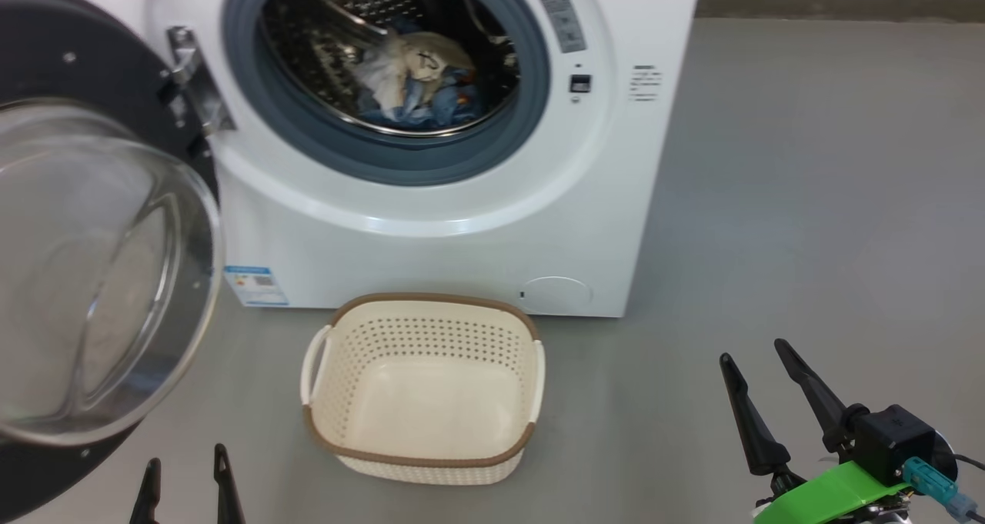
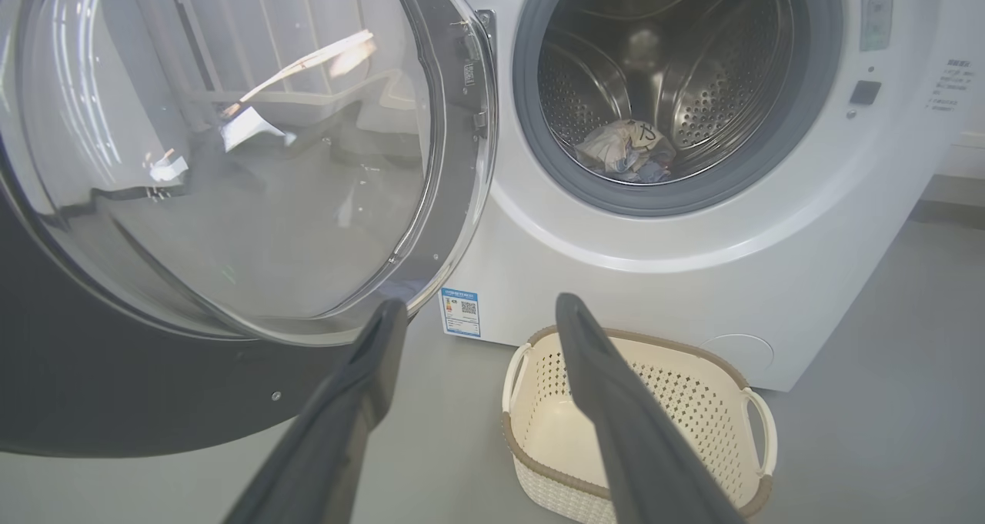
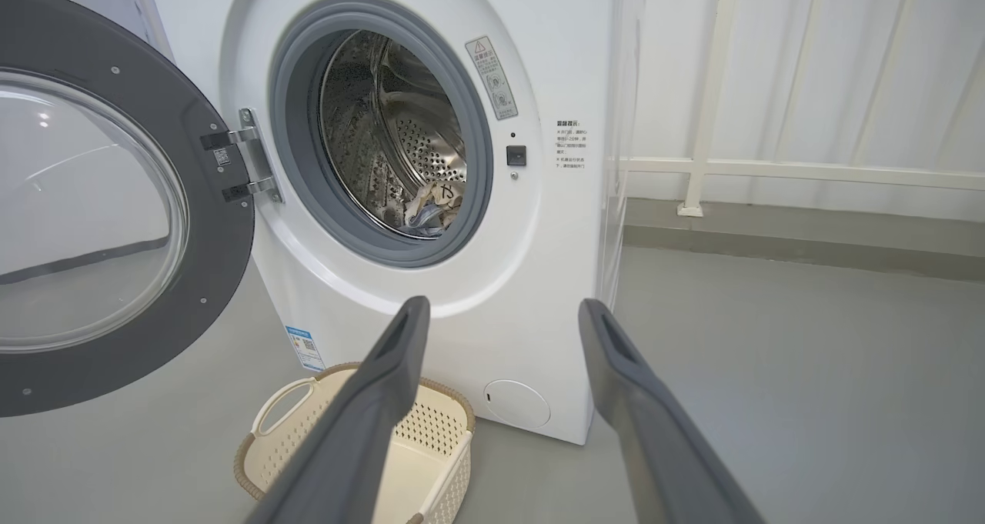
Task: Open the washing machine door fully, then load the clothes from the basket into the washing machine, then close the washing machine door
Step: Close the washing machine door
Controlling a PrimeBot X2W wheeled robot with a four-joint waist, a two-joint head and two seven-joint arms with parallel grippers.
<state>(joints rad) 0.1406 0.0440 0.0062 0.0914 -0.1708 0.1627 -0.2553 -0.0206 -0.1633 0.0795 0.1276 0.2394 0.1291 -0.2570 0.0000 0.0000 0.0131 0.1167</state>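
The left tool (image 1: 188,458) has two long dark tapering fingers spread wide, gripping nothing. It hangs before the washing machine (image 1: 462,255), low on its door side, and the head view cuts off all but the fingertips. The right tool (image 1: 754,352), also with two such fingers parted and gripping nothing, hangs in front of the machine past its other front corner, on a black block with a green bracket.

One basket (image 1: 431,299) stands on the floor (image 1: 808,201) just in front of the machine, below its opening. It is cream plastic and rectangular with rounded corners, with perforated walls, a brown rim and two pale loop handles. Its smooth bottom is bare.

The one washing machine door (image 1: 92,262) stands swung wide open, off the machine's left side on a metal hinge (image 1: 192,78). It has a broad black ring around a bulging clear glass bowl, and the picture's edge cuts off its outer part.

The machine is a white box with a grey rubber gasket (image 1: 400,158) around a perforated steel drum (image 1: 346,1). It carries one blue label sticker (image 1: 256,285) at its lower left.

The clothes (image 1: 419,78) lie in a soft crumpled heap at the bottom of the drum, cream, white and blue. There seem to be several pieces, though they are too tangled to count.
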